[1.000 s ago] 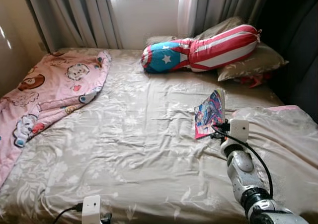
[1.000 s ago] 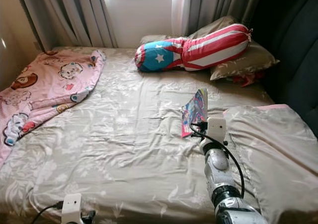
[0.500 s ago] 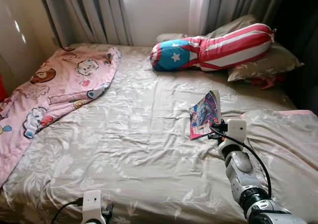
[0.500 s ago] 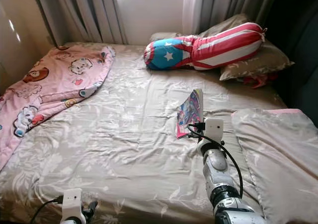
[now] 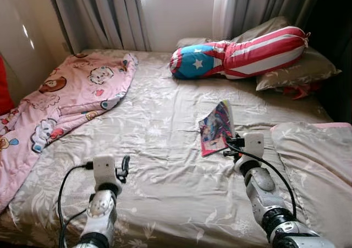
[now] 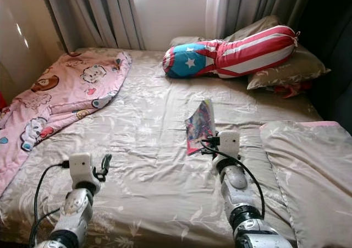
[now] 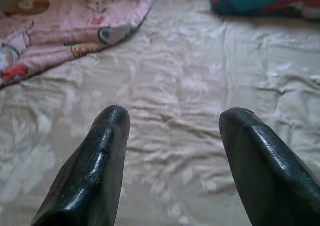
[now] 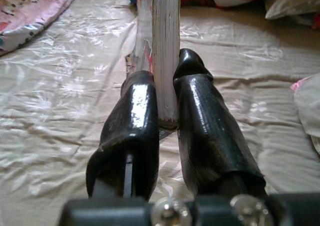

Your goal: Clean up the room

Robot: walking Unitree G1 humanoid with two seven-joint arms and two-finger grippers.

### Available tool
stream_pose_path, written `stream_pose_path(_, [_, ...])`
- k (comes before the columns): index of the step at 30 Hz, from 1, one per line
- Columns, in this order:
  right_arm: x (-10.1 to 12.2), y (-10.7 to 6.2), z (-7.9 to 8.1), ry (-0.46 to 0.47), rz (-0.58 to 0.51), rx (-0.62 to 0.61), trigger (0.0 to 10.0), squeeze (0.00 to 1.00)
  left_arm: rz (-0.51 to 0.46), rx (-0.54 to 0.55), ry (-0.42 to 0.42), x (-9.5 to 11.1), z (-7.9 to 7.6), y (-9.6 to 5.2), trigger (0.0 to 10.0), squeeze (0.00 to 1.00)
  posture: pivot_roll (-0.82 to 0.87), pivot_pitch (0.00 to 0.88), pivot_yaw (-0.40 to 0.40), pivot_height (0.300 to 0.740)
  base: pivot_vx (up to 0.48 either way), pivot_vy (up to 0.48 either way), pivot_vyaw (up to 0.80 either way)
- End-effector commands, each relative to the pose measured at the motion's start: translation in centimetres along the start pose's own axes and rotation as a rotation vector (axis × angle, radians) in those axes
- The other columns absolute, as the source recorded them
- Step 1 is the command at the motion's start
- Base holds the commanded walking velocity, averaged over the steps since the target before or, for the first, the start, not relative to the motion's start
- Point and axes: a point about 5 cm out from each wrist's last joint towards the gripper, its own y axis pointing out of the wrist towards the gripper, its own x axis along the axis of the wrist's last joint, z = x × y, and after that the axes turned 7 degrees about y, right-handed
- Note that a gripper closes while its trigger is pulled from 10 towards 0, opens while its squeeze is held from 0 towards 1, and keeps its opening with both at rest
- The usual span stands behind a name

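The book (image 5: 216,128) was held upright by its spine in the clenched right pincer (image 8: 165,110), above the bed (image 5: 165,165); the left pincer (image 7: 172,151) was spread wide, holding nothing, near the foot edge.

Bed (image 5: 159,149) middle: wide open sheet, free passage near to far. Left: pink blanket (image 5: 60,102) heaped along edge. Far right: striped bolster (image 5: 242,53) on pillows (image 5: 300,69). Near right: folded cover (image 5: 319,160). Book (image 5: 215,128) upright right of centre.
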Motion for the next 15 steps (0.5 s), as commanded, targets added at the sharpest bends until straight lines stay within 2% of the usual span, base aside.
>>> stream_pose_path(1, [0.94, 0.50, 0.53, -0.008, -0.031, 0.015, 10.0, 0.00, -0.007, 0.012, -0.016, 0.22, -0.02, 0.14, 10.0, 0.00, -0.10, 0.000, -0.009, 0.715, 0.000, 0.000, 0.00])
stream_pose_path(4, [0.94, 0.36, 0.44, -0.003, -0.048, 0.020, 10.0, 0.00, -0.021, 0.010, -0.023, 0.51, -0.25, 0.25, 10.0, 0.00, -0.10, 0.000, -0.009, 0.696, 0.000, 0.000, 0.00])
stream_pose_path(15, [0.54, 0.21, 0.42, 0.008, -0.036, 0.010, 10.0, 0.00, -0.034, -0.016, -0.012, 0.59, -0.54, 0.17, 10.0, 0.00, -0.10, 0.000, -0.003, 0.696, 0.000, 0.000, 0.00])
